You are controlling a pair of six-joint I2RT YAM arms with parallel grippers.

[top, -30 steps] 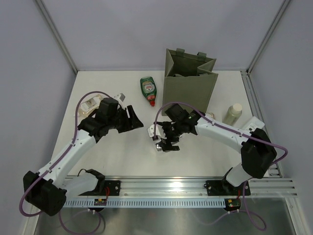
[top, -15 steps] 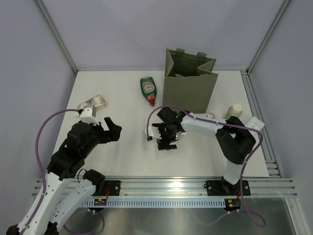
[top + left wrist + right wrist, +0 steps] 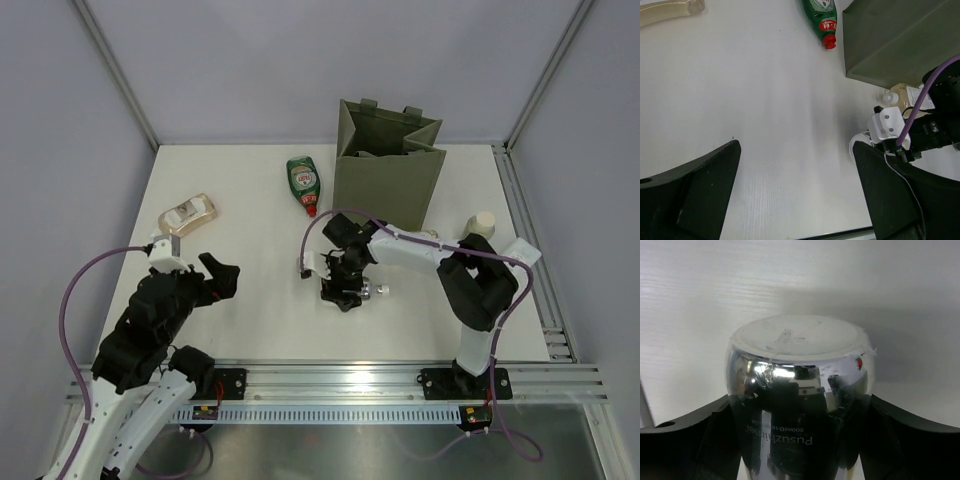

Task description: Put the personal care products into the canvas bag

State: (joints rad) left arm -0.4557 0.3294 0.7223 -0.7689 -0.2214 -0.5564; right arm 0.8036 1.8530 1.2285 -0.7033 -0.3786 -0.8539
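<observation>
While the left claw [image 3: 796, 197] hangs over the near left part of the worktop [image 3: 250, 330] with its fingers spread wide and nothing between them, we see the right claw [image 3: 346, 287] clamped on the can [image 3: 799, 390] near the worktop's middle. Both dark fingers press the can's sides, and its pale flat end faces toward the wrist camera. We cannot tell whether the can rests on the worktop or is lifted off it.

The bag [image 3: 385, 175] stands open-topped near the far edge, right of the middle. The green bottle [image 3: 303, 182] lies just left of the bag and apart from it, red cap toward the near edge. One amber bottle [image 3: 188, 213] lies toward the left edge, well apart from the rest. A second amber bottle [image 3: 907, 95] lies close by the bag's near side, partly hidden by the right arm [image 3: 430, 258]. The cream bottle [image 3: 482, 226] sits near the right edge, beside the bag's near right corner.
</observation>
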